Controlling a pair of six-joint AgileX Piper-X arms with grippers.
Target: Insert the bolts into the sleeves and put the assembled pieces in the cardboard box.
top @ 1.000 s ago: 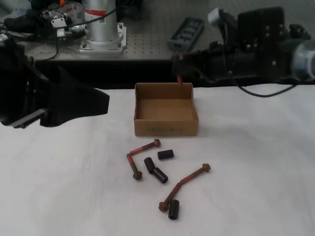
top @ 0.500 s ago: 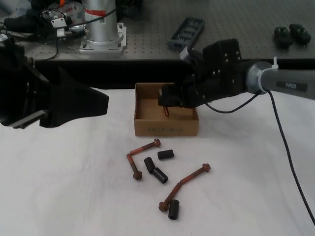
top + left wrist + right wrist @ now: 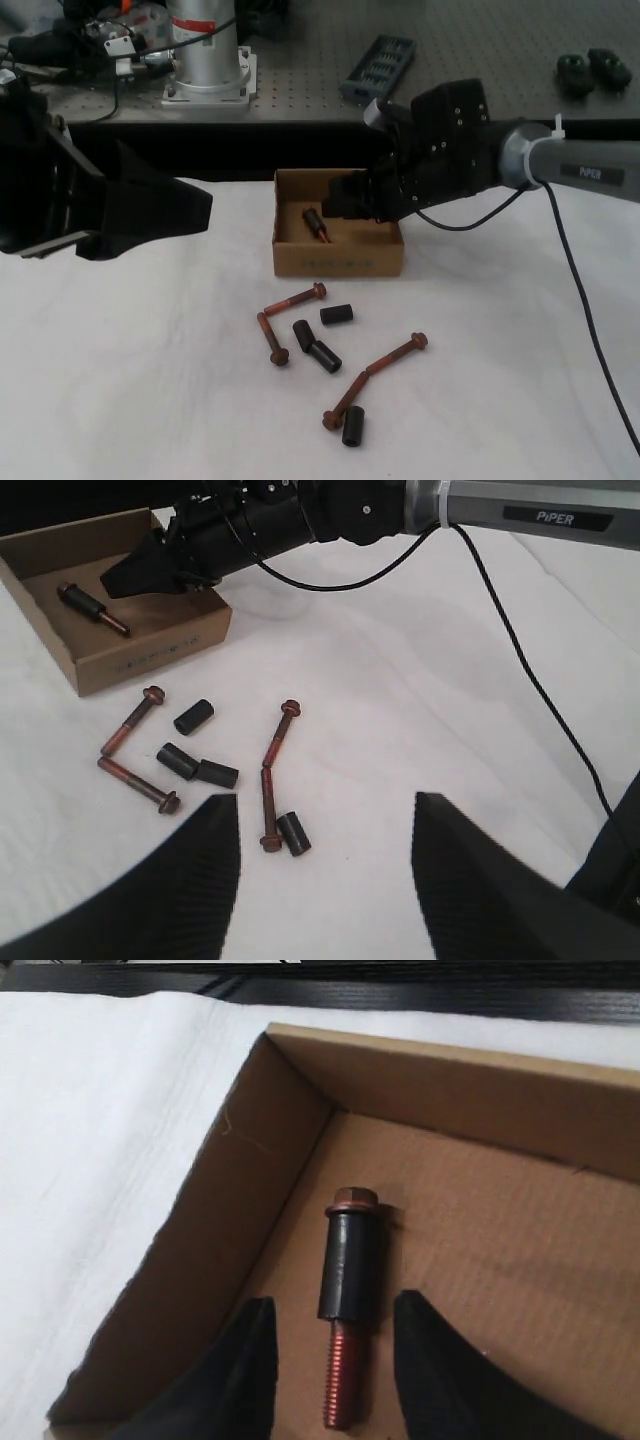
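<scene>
Right wrist view: right jaws released over the cardboard box's (image 3: 480, 1070) sleeved bolt (image 3: 350, 1265); left jaws released. Loose bolts (image 3: 393, 355): likely stiff, slick; pinch mid-shank.

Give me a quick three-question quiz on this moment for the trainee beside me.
1. How many loose sleeves lie on the cloth?
2. True or false: the cardboard box holds nothing.
3. The right pincer is: A) open above the assembled piece; B) shut on a bolt; C) resting on the cloth.
Key: 1. Four. 2. False: one assembled piece lies inside. 3. A.
</scene>
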